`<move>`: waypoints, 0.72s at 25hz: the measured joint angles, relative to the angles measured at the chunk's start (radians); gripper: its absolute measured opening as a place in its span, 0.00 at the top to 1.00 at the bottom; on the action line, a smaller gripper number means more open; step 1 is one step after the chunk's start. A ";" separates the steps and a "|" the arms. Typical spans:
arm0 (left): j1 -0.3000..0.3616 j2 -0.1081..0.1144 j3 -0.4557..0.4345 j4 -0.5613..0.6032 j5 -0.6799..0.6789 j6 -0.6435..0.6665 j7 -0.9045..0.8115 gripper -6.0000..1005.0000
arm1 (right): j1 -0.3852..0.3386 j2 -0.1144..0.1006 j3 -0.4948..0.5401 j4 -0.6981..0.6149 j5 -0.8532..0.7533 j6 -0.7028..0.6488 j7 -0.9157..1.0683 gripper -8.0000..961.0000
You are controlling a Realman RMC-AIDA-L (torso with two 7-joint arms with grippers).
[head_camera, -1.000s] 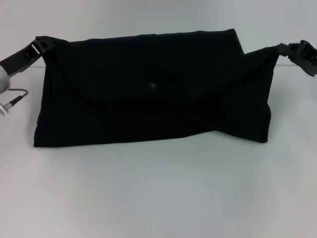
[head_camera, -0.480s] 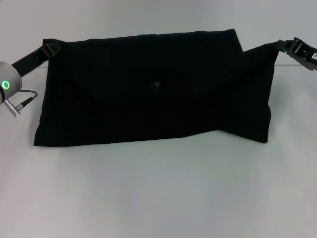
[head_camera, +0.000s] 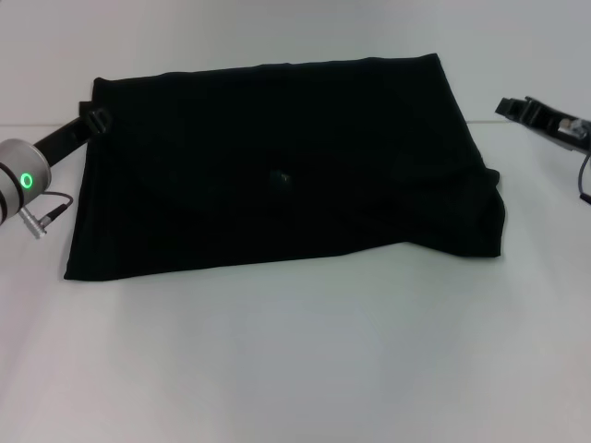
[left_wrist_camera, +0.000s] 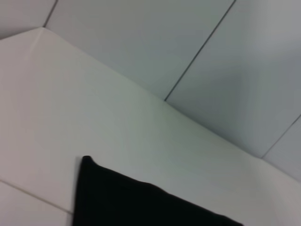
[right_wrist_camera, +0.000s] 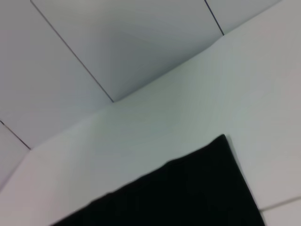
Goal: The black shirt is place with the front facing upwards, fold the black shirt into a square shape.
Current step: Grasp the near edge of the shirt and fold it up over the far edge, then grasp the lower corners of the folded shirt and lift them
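On the white table [head_camera: 295,369] I am seeing the shirt [head_camera: 277,175] lying folded into a wide dark band, its long axis running side to side and a small faint print showing near its middle. Its far edge is sitting close to the table's rear edge, and its right end is slumping into a loose, uneven flap rather than a clean corner. My left gripper [head_camera: 95,121] is sitting right at the shirt's far left corner, held a little above the cloth; I cannot tell from here whether its fingers are apart or together, or whether they are pinching fabric. My right gripper [head_camera: 517,108] is hanging off the shirt's right end, clear of the cloth with bare table between them, and its fingers are nearly shut with nothing between them. Both wrist views are giving me only a corner of the shirt [left_wrist_camera: 141,202] [right_wrist_camera: 188,193] against the table and wall.
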 joint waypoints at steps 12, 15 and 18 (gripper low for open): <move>0.055 0.006 0.011 -0.049 -0.080 0.042 0.076 0.69 | -0.051 0.019 -0.006 -0.011 0.063 -0.058 -0.030 0.59; 0.109 0.054 0.094 -0.050 -0.073 0.188 -0.056 0.56 | -0.086 -0.004 -0.007 -0.012 0.065 -0.208 -0.030 0.46; 0.161 0.120 0.236 -0.048 -0.073 0.302 -0.234 0.42 | -0.119 -0.030 -0.028 -0.014 0.058 -0.361 -0.037 0.33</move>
